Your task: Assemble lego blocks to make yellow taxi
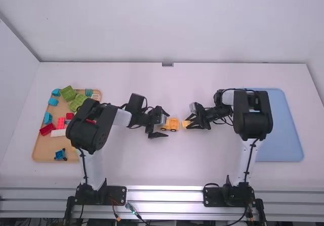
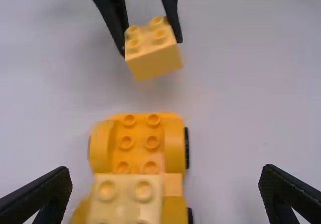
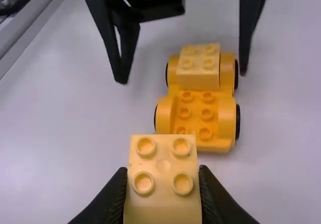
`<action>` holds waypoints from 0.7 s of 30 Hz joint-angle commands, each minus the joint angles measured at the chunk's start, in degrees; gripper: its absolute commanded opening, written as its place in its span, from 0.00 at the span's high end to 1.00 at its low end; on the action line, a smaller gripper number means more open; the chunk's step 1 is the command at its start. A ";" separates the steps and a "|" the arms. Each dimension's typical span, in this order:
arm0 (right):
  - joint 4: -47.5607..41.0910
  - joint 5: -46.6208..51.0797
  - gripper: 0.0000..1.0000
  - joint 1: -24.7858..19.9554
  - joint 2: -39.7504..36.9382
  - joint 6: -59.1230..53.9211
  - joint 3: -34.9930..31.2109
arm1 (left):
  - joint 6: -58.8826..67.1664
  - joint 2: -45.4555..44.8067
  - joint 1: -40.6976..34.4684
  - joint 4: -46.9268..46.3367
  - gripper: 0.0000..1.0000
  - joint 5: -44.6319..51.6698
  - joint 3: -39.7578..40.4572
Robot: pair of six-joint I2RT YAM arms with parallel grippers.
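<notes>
In the high view my left gripper [image 1: 161, 125] stands open at the left end of the orange car base [image 1: 171, 125]. My right gripper [image 1: 188, 122] is to the base's right, shut on a yellow block [image 1: 186, 124]. The left wrist view has my left gripper [image 2: 165, 194] with fingers wide apart around the base [image 2: 139, 143], touching nothing; one yellow block [image 2: 125, 199] sits on its nearer end. In the right wrist view my right gripper [image 3: 163, 181] pinches the other block [image 3: 163, 158], apart from the base [image 3: 197, 114].
On the left, a wooden tray [image 1: 41, 153] holds green [image 1: 67, 93], blue [image 1: 48, 118], red [image 1: 48, 129] and white [image 1: 58, 133] blocks, plus a small wheeled blue piece [image 1: 60, 154]. A blue mat [image 1: 283, 129] lies at the right, partly under the right arm.
</notes>
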 commanded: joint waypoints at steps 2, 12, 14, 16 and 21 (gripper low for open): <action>-0.57 -2.45 0.85 1.31 -3.13 -2.25 0.61 | -4.63 2.56 0.31 3.91 0.01 -1.90 0.85; 4.81 -1.11 0.88 2.14 -6.38 9.20 0.57 | -2.23 4.85 1.38 -1.07 0.07 1.68 3.98; 5.77 -0.04 0.88 2.89 -7.43 11.82 0.59 | -0.92 6.23 1.90 -5.31 0.07 3.67 6.62; 5.99 0.96 0.88 3.61 -8.17 12.98 0.57 | 2.43 7.17 1.77 -8.35 0.09 5.64 8.13; 10.14 4.57 0.90 5.92 -10.32 20.57 0.33 | 8.26 7.61 1.33 -12.96 0.16 5.44 9.09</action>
